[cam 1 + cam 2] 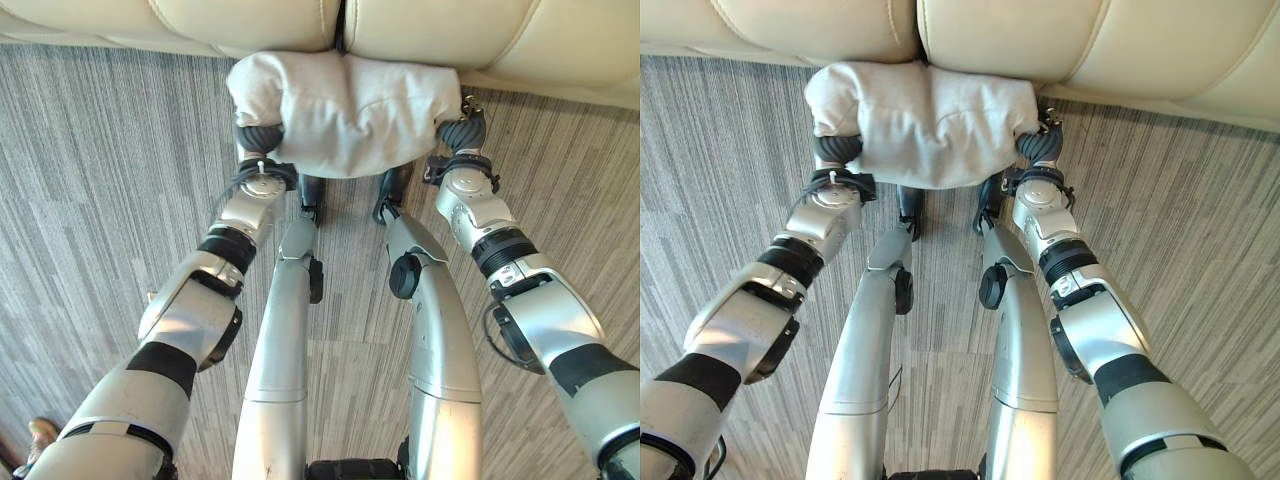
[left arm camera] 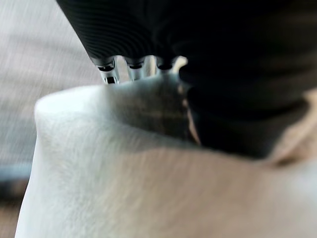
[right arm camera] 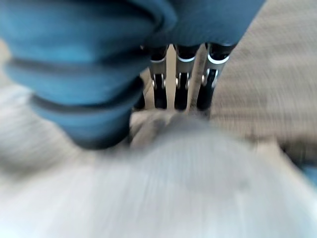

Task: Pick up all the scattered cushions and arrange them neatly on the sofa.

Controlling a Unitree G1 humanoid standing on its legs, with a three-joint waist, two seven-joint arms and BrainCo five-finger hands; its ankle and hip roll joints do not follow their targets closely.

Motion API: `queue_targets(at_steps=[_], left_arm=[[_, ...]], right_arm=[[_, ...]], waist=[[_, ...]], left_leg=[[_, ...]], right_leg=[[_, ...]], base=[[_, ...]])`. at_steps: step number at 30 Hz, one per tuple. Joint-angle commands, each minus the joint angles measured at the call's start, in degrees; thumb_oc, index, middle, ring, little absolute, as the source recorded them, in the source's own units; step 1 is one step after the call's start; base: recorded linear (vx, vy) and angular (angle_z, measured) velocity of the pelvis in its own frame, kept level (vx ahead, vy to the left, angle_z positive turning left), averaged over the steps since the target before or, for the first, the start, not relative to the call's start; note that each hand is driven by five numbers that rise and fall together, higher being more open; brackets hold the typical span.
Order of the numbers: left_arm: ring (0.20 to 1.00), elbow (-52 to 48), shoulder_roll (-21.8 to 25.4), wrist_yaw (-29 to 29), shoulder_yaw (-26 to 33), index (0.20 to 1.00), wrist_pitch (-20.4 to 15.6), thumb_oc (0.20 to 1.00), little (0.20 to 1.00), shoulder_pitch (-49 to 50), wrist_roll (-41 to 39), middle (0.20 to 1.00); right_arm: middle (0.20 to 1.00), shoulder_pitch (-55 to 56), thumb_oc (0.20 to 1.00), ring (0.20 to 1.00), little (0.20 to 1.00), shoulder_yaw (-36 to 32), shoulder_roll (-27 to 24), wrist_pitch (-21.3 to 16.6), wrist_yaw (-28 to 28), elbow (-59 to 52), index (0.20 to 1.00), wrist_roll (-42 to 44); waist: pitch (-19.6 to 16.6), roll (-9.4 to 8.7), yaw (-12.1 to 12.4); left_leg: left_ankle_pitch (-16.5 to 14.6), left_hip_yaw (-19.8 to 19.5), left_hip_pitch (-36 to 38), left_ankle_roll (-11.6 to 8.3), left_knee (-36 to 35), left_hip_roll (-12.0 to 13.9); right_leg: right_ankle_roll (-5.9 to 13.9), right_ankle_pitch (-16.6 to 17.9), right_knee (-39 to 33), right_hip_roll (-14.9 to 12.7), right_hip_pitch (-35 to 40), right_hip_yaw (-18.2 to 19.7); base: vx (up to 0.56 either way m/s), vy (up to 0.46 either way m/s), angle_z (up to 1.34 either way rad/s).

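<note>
A white cushion (image 1: 345, 110) hangs between my two hands, just above the floor and against the front edge of the cream sofa (image 1: 200, 25). My left hand (image 1: 258, 135) presses on the cushion's left end, and its dark cover (image 2: 198, 49) lies against the white cloth (image 2: 148, 173). At the cushion's right end is my right hand (image 1: 462, 130). Its fingers (image 3: 181, 74) press against that end of the cushion (image 3: 173, 183), with their tips showing beside it.
Grey striped carpet (image 1: 100, 200) stretches out on both sides of me. The sofa's seat cushions (image 1: 1090, 40) span the whole far edge, with a seam (image 1: 340, 25) between two of them right behind the cushion. A small brown object (image 1: 40, 432) lies at the lower left.
</note>
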Motion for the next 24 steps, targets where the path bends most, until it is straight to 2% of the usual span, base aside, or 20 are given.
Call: queue_targets(at_steps=[1,5,10,11,14,15,16,18,19,20,21,24], left_arm=[[0.200,-2.8,-11.9,-8.1,-2.1,0.200,-2.1,0.200,0.200,4.0,-3.2,0.200],[0.200,-9.1,-13.9,-9.7,-1.6,0.200,-3.5,0.200,0.200,8.7,-5.7,0.200],[0.200,-17.2,-12.2,-10.6,-1.3,0.200,-4.1,0.200,0.200,16.3,-5.6,0.200],[0.200,-22.7,-10.3,-11.6,-0.6,0.200,-3.7,0.200,0.200,24.0,-4.9,0.200],[0.200,-27.3,-8.8,-12.2,0.5,0.200,-2.9,0.200,0.200,30.4,-3.9,0.200],[0.200,-30.8,-7.9,-12.9,1.6,0.200,-2.4,0.200,0.200,36.5,-4.1,0.200],[0.200,-31.0,-7.8,-12.8,1.6,0.200,-2.3,0.200,0.200,36.8,-4.1,0.200],[0.200,-35.9,-6.3,-14.2,3.9,0.200,-1.4,0.200,0.200,45.4,-4.3,0.200],[0.200,-36.0,-6.3,-14.1,3.9,0.200,-1.4,0.200,0.200,45.6,-4.2,0.200],[0.200,-39.4,-4.3,-15.6,6.4,0.200,-0.3,0.200,0.200,53.3,-4.0,0.200],[0.200,-39.5,-4.2,-15.5,6.4,0.200,-0.3,0.200,0.200,53.4,-3.9,0.200],[0.200,-42.7,-2.2,-17.3,8.1,0.200,1.1,0.200,0.200,58.9,-2.7,0.200]], right_arm=[[0.200,4.3,0.200,0.200,0.200,2.1,3.5,-3.2,1.2,-3.2,0.200,2.1],[0.200,11.0,0.200,0.200,0.200,-0.5,5.5,-5.4,2.3,-9.2,0.200,3.3],[0.200,19.3,0.200,0.200,0.200,-0.9,5.3,-5.0,4.5,-15.9,0.200,2.4],[0.200,26.8,0.200,0.200,0.200,-0.6,4.9,-3.4,6.3,-21.2,0.200,-0.6],[0.200,32.7,0.200,0.200,0.200,-0.1,3.9,-1.7,7.4,-25.3,0.200,-3.7],[0.200,37.8,0.200,0.200,0.200,-0.5,4.0,-0.7,8.7,-28.0,0.200,-4.8],[0.200,38.1,0.200,0.200,0.200,-0.5,4.1,-0.6,8.7,-28.2,0.200,-4.9],[0.200,45.2,0.200,0.200,0.200,-1.6,3.6,0.7,10.7,-32.1,0.200,-6.3],[0.200,45.3,0.200,0.200,0.200,-1.6,3.6,0.8,10.7,-32.2,0.200,-6.3],[0.200,51.4,0.200,0.200,0.200,-2.1,2.3,2.7,12.9,-35.1,0.200,-8.8],[0.200,51.5,0.200,0.200,0.200,-2.1,2.3,2.7,12.9,-35.2,0.200,-8.8],[0.200,56.6,0.200,0.200,0.200,-2.8,0.8,4.7,14.7,-37.6,0.200,-12.8]], waist=[[-3.5,1.41,0.0],[-3.5,1.00,-0.9],[-4.4,0.61,-0.8],[-6.4,0.15,-0.7],[-7.6,-0.26,-0.5],[-9.5,-0.43,-0.4],[-9.3,-0.47,-0.3],[-12.1,-0.30,-0.1],[-11.9,-0.30,-0.1],[-14.7,-0.06,0.0],[-14.7,-0.07,0.1],[-17.5,0.24,-0.2]], left_leg=[[-4.2,1.2,6.8,-0.24,-3.4,-0.9],[-2.0,1.4,18.0,-0.99,-11.5,-0.2],[-0.2,1.6,29.4,-1.70,-19.1,0.0],[0.4,2.4,37.3,-1.86,-23.8,0.3],[0.9,3.1,43.0,-1.94,-27.1,0.6],[0.9,3.8,47.5,-1.81,-29.5,0.9],[1.1,3.8,48.3,-1.82,-30.0,0.9],[1.3,4.7,54.9,-1.94,-33.8,1.2],[1.4,4.7,55.4,-1.95,-34.1,1.2],[1.8,5.5,60.9,-2.08,-37.2,1.6],[1.8,5.5,61.1,-2.09,-37.4,1.6],[1.4,5.9,64.5,-2.59,-37.4,2.0]], right_leg=[[3.19,-10.5,2.1,0.6,6.7,2.4],[4.42,-7.5,-6.8,1.6,17.7,1.9],[5.40,-5.2,-14.4,2.3,29.0,1.4],[6.14,-3.9,-19.4,2.6,36.7,1.1],[6.56,-3.2,-22.6,3.0,42.4,0.8],[6.89,-2.7,-24.8,3.2,46.7,0.9],[6.90,-2.6,-25.2,3.3,47.4,0.9],[7.37,-2.1,-28.4,3.7,53.5,1.0],[7.37,-2.0,-28.7,3.7,54.0,1.0],[7.82,-1.5,-32.1,4.1,59.4,1.4],[7.82,-1.5,-32.3,4.2,59.6,1.4],[8.20,-1.1,-34.5,4.6,63.8,1.3]], base=[[-0.04,-0.002,-0.14],[-0.09,0.011,-0.12],[-0.02,-0.010,-0.15],[0.07,-0.027,-0.08],[0.08,-0.028,-0.19],[0.12,-0.031,-0.35],[0.13,-0.026,-0.21],[0.14,-0.030,-0.14],[0.24,-0.059,-0.18],[0.15,-0.039,-0.21],[0.18,-0.054,-0.27],[0.08,-0.053,-0.09]])
